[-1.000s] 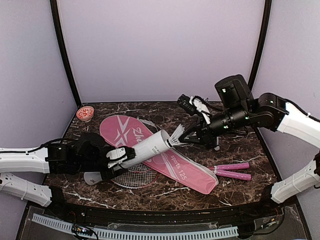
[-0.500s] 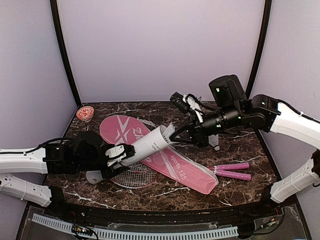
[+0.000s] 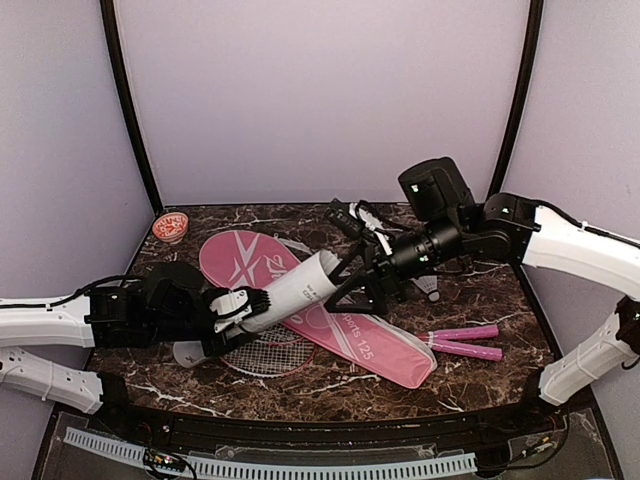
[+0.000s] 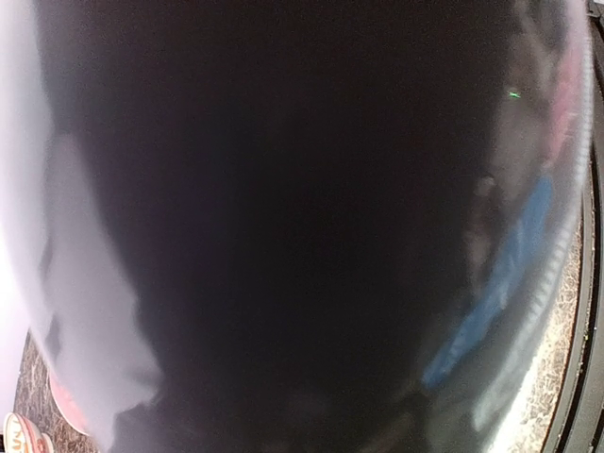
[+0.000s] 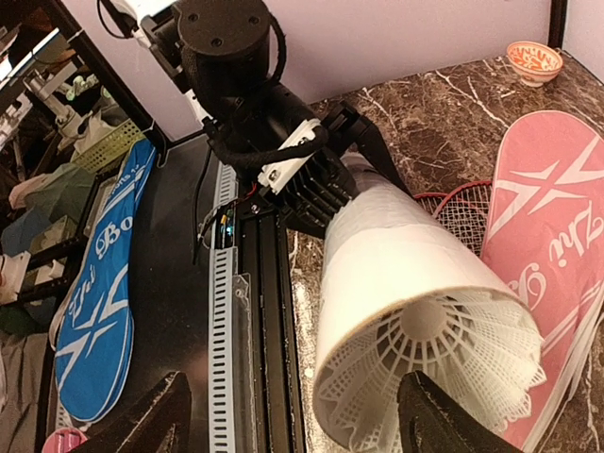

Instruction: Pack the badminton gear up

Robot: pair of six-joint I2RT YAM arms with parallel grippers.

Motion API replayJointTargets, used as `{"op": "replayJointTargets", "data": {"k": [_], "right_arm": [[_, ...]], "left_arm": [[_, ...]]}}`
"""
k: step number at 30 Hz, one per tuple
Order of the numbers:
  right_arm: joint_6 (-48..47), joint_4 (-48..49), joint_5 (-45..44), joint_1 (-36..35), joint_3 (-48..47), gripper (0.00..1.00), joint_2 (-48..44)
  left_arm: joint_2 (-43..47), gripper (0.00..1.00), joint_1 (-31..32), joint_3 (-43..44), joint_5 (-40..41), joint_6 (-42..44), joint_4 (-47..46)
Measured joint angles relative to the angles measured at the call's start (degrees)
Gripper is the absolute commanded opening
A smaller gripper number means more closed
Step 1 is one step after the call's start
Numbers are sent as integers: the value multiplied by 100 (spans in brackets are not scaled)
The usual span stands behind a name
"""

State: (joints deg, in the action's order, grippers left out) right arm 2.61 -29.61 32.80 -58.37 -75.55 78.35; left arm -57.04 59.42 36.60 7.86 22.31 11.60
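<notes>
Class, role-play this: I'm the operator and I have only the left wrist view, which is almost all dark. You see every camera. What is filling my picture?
Observer: The white tube. The left end effector clamps it and holds it slanted above the pink bag.
Operator: Is anything in the tube?
Observer: Yes, a shuttlecock sits in its open mouth, skirt outward.
Operator: Is the right end effector gripping it?
Observer: No. The right end effector is open wide in front of the tube mouth.

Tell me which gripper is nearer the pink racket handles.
Right. The right gripper is at the tube's mouth, left of the handles; the left gripper holds the tube's other end, farther left.
</notes>
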Motion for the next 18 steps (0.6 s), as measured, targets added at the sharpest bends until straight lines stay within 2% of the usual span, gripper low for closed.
{"op": "replayJointTargets", "data": {"k": [11, 18], "right_arm": [[-214, -35, -109, -262, -142, 84, 522], [-144, 203, 138, -278, -144, 90, 719]], "left_arm": [[-72, 39, 0, 0, -13, 98, 184], [-72, 39, 0, 0, 4, 107, 269]]}}
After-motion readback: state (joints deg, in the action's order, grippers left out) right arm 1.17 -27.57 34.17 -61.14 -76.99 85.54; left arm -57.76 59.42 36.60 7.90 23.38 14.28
